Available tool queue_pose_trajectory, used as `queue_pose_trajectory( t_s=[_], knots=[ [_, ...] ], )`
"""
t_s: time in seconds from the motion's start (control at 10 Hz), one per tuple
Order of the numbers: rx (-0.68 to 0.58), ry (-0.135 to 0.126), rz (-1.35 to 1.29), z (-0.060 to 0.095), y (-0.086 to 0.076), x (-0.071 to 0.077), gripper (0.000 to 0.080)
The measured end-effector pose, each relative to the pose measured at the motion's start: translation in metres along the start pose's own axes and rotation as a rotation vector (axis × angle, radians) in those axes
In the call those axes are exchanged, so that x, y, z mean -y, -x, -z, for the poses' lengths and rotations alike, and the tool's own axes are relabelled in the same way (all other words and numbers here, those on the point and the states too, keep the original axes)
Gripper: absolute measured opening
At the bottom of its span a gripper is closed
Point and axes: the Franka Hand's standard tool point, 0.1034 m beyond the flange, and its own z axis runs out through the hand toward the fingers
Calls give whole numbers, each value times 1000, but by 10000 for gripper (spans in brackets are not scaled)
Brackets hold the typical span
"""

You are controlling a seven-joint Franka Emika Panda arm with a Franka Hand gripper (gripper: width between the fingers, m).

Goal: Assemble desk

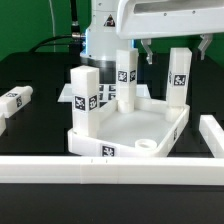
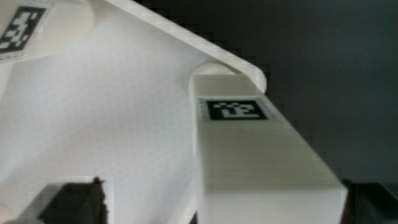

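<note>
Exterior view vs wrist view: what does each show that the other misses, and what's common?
Exterior view only: the whole desk top with three legs standing upright in it, a fourth leg lying on the table toward the exterior view's left, and the white border bars.
Wrist view only: a close look at one tag on a leg's face, with dark fingertips at the frame edge.
Both: the open gripper, holding nothing, and apparently the upright leg beneath it.

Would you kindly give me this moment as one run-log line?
legs upright on desk top: three | fourth leg: lying apart | hand: open, empty
</note>
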Motion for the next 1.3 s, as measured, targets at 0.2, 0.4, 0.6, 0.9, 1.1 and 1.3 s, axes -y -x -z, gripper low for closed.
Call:
queue_pose_trajectory(
  t_s=[0.2, 0.4, 0.6, 0.9, 1.1, 1.3],
  knots=[
    [3, 1, 4, -3, 1, 3, 512],
    [3, 1, -14, -3, 1, 3, 372],
    [4, 1, -27, -3, 1, 3, 288],
    [4, 0, -208, -3, 2, 3, 288],
    [4, 0, -382, -3, 2, 3, 289],
    [6, -2, -617, -3, 2, 3, 289]
  ],
)
